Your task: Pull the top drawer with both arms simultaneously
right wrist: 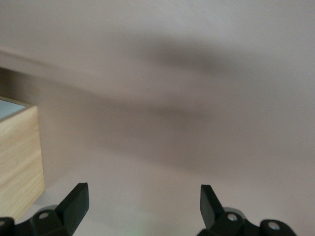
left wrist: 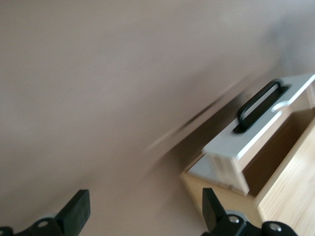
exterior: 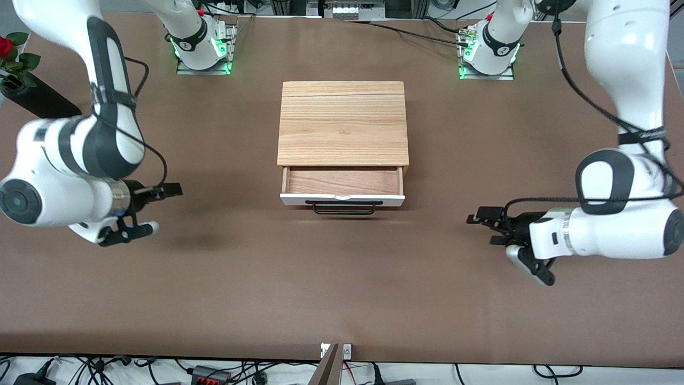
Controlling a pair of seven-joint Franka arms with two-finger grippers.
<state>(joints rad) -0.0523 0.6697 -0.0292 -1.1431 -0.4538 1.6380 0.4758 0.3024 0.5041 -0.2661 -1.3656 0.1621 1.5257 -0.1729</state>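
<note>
Front view shows the left gripper (exterior: 505, 240) and right gripper (exterior: 152, 208) spread wide, holding nothing, above bare table (exterior: 342, 289) at each end. Farther from the camera, the top drawer (exterior: 342, 200) stands partly pulled out of the cabinet (exterior: 342, 123).
</note>
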